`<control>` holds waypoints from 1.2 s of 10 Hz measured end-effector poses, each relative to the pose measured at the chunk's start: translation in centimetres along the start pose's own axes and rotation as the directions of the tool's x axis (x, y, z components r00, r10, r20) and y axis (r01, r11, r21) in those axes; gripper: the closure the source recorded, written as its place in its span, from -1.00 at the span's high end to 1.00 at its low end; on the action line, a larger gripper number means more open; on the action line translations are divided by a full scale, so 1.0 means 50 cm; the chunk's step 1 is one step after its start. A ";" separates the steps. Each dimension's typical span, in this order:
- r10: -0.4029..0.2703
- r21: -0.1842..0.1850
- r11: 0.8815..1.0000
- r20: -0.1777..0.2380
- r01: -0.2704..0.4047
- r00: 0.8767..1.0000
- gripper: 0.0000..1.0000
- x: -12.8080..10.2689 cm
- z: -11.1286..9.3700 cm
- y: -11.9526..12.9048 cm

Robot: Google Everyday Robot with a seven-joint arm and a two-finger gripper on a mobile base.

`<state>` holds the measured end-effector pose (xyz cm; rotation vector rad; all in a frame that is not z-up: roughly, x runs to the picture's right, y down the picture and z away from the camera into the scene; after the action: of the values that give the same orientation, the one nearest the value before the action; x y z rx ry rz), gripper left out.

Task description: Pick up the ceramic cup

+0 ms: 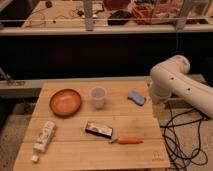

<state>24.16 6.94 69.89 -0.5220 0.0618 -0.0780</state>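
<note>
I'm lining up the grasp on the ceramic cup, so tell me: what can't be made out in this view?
Camera view, the claw: by the right edge of the table, mostly hidden under the arm.
The ceramic cup: inside too small to tell any contents.
The dark packet: label too small to read.
The arm: base cut off by the right frame edge.
</note>
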 end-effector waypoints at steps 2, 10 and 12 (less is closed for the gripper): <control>-0.036 0.012 0.999 -0.012 0.036 0.999 0.60 -0.007 -0.006 -0.015; -0.233 0.064 0.970 -0.028 0.235 0.972 0.60 -0.156 -0.014 -0.105; -0.280 0.074 0.957 -0.032 0.282 0.959 0.60 -0.203 -0.015 -0.121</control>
<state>13.67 2.24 72.69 -0.4489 0.0045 -0.3630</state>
